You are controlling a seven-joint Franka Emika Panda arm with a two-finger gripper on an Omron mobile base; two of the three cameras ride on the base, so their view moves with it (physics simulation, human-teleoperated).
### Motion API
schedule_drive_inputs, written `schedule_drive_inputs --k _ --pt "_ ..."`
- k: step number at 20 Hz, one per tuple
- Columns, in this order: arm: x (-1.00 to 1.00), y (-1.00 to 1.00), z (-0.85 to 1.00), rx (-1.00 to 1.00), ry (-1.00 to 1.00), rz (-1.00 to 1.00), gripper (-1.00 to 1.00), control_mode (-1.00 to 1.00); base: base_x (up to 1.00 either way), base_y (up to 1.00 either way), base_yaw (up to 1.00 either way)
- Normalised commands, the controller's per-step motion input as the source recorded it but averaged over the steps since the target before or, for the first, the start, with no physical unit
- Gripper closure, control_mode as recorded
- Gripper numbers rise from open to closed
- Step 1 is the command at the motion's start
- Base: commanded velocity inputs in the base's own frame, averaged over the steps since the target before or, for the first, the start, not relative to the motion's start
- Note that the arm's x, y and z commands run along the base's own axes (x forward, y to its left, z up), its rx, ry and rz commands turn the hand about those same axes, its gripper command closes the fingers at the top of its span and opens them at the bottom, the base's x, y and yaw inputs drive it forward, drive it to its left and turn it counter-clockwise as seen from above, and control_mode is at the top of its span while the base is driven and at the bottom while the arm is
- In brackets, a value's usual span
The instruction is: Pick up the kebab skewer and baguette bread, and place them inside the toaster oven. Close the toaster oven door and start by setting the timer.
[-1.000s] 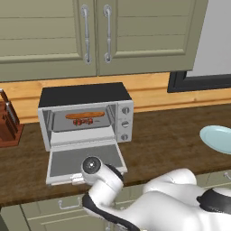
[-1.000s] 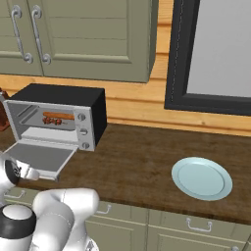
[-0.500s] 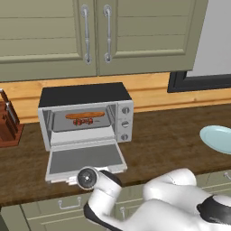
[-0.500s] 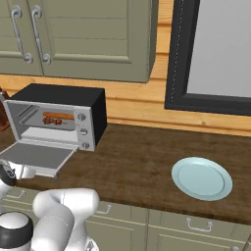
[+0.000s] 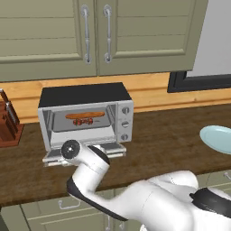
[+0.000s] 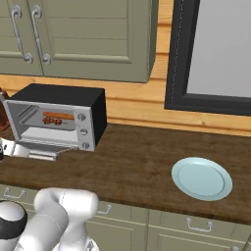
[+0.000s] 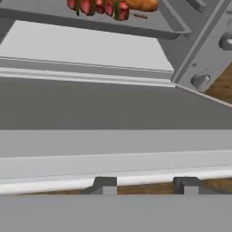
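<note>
Left base view: the toaster oven is seen on the wooden counter, its door partly raised. The baguette and the kebab skewer are seen lying on the rack inside. The door's front edge is partly hidden by the arm.

Right base view: the same oven is shown at left, with the door partly raised and a pale blue plate well apart on the counter.

Hand view: the gripper is shown at the door's bar handle; the fingertips are seen narrowed at the bar, though a firm grip cannot be confirmed. The skewer and baguette are visible beyond.
</note>
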Motion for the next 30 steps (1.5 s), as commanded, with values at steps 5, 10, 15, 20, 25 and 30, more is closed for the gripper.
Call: schedule_drive_inputs --k 5,10,15,20,25,30 --pt "0.94 -0.52 0.51 0.0 0.0 0.0 -1.0 -1.0 0.0 0.0 0.0" --pt "0.84 -0.47 0.04 0.0 0.0 0.0 -1.0 -1.0 0.0 0.0 0.0" --pt "0.62 -0.37 0.0 0.0 -0.02 0.0 -1.0 -1.0 0.0 0.0 0.0" --pt "0.67 -0.32 0.01 0.0 0.0 0.0 -1.0 -1.0 0.0 0.0 0.0" --pt "0.47 -0.21 -0.05 0.0 0.0 0.0 -1.0 -1.0 0.0 0.0 0.0" --pt "0.04 -0.08 -0.2 0.0 -0.01 0.0 -1.0 -1.0 0.0 0.0 0.0"
